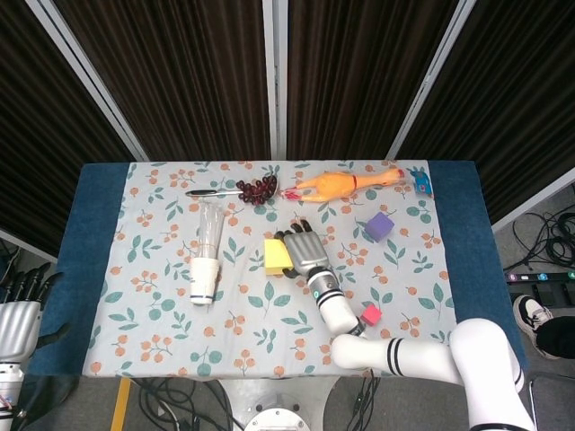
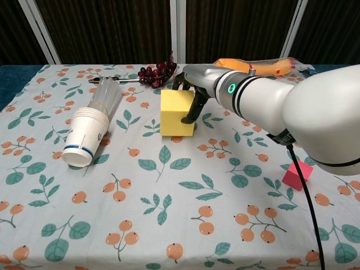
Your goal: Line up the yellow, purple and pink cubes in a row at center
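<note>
The left hand rests spread and empty beside the bench. The right hand grips the yellow cube from the side, positioning it centrally. Purple cube and pink cube lie to its right, awaiting alignment.

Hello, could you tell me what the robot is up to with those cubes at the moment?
The right hand grips the yellow cube near the middle of the table. The purple cube and pink cube sit apart on the cloth, not yet lined up. The left hand hangs idle off the table's edge.
</note>
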Robot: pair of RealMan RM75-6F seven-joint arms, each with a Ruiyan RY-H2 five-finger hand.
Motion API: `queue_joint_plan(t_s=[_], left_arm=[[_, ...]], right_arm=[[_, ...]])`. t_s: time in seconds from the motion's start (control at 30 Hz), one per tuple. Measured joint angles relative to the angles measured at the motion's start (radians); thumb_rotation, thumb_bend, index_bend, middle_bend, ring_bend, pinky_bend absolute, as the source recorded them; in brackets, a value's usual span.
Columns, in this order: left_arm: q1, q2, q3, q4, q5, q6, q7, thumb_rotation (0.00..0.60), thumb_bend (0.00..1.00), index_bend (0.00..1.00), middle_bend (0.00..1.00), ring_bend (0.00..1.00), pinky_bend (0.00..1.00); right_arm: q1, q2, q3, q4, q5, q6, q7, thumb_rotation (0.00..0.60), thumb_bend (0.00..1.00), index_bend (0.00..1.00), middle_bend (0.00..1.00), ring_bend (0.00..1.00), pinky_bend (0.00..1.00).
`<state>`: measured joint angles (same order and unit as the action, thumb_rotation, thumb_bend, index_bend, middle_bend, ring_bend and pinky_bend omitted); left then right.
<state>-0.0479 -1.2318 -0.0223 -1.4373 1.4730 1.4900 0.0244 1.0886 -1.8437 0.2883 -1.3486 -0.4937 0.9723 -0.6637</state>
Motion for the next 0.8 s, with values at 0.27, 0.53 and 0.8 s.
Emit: queue_joint_plan(t_s=[0.27,0.53,0.8], left_arm=[[-0.001,-0.007,-0.001,0.012,-0.001,-0.004,-0.008,0.600,0.20,0.23,0.16,0.10,0.10],[-0.002,-0.008,-0.004,0.015,0.000,-0.003,-0.009,0.600,0.20,0.23,0.16,0.10,0.10],[-0.005,-0.007,-0.007,0.008,0.007,0.002,-0.003,0.600,0.20,0.23,0.16,0.10,0.10]], right_arm=[[0.007,-0.031,0.009,0.020,0.021,0.012,-0.020,0.600,0.18,0.22,0.30,0.10,0.00],[-0.003,-0.017,0.009,-0.017,0.019,0.019,-0.029,0.600,0.16,0.00,0.06,0.00,0.00],[-0.073,0.147,-0.015,-0.167,-0.073,0.039,0.015,0.600,0.15,0.00,0.08,0.00,0.00]])
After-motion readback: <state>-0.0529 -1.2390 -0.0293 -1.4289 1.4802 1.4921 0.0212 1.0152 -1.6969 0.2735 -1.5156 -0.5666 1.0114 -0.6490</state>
